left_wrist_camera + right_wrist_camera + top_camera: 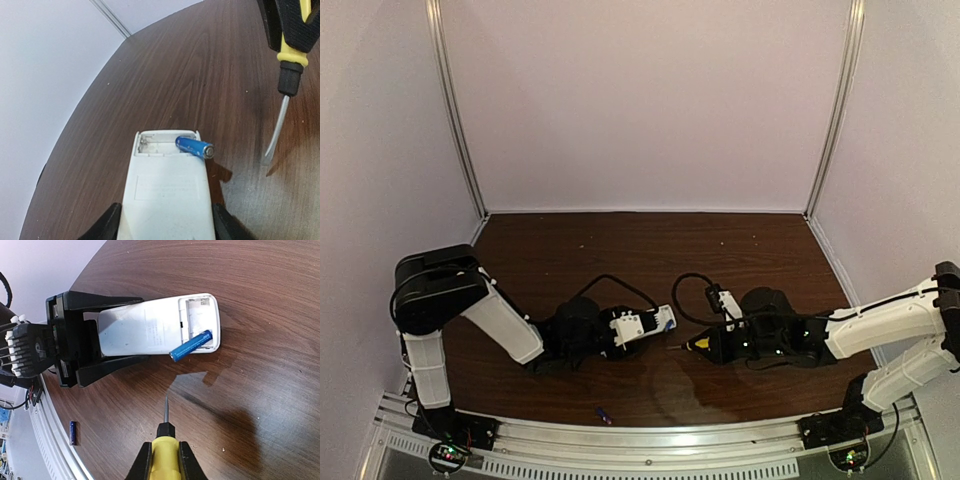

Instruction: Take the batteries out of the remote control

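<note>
The white remote control (pixel 167 195) lies back-up in my left gripper (pixel 167 222), whose black fingers (pixel 115 365) clamp its two long sides. Its open compartment (pixel 160 142) holds one blue battery (pixel 195 146), tilted with its metal end poking over the right rim. A second blue battery (pixel 73 433) lies loose on the table near the front rail (pixel 604 414). My right gripper (pixel 162 452) is shut on the yellow-handled screwdriver (pixel 164 460). The screwdriver's tip (pixel 166 399) points at the remote (pixel 640 325) from a short gap away, touching nothing.
The dark wooden table (pixel 650 250) is walled by pale panels at the back and sides. A metal rail (pixel 640 440) runs along the near edge. Black cables (pixel 610 282) loop over both wrists.
</note>
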